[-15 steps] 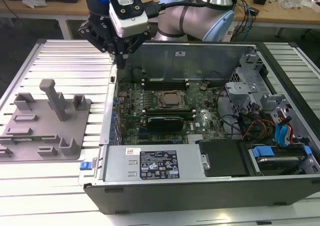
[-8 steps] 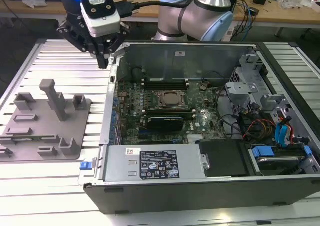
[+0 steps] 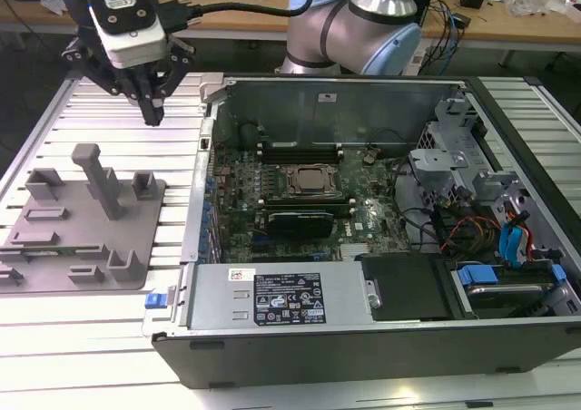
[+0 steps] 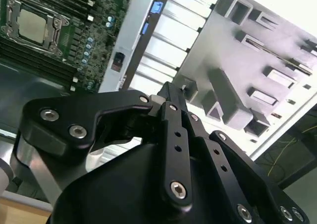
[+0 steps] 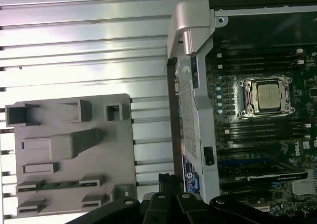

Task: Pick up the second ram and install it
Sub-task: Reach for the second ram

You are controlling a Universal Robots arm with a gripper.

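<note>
- The second ram (image 3: 38, 241) (image 5: 59, 185) is a thin green stick standing on its long edge on the grey plate (image 3: 136, 201) (image 5: 119, 149), held between two small grey end blocks.
- In the exterior view the ram is in the plate's near part, toward that view's left. A tall post (image 3: 98, 179) stands on the same plate farther back.
- Gripper (image 3: 156, 111) (image 5: 167, 184) hangs in the air above the slatted table (image 3: 100, 337), close to the plate's far corner and between the plate and the open computer case (image 3: 195, 274).
- Jaws are pressed together tip to tip, with nothing between them.
- The ram is well apart from the jaws, across the plate from them and lower; there is no contact.
- Inside the case, the processor socket (image 3: 313, 181) (image 5: 267, 96) sits between black slot rails (image 5: 257, 60).
</note>
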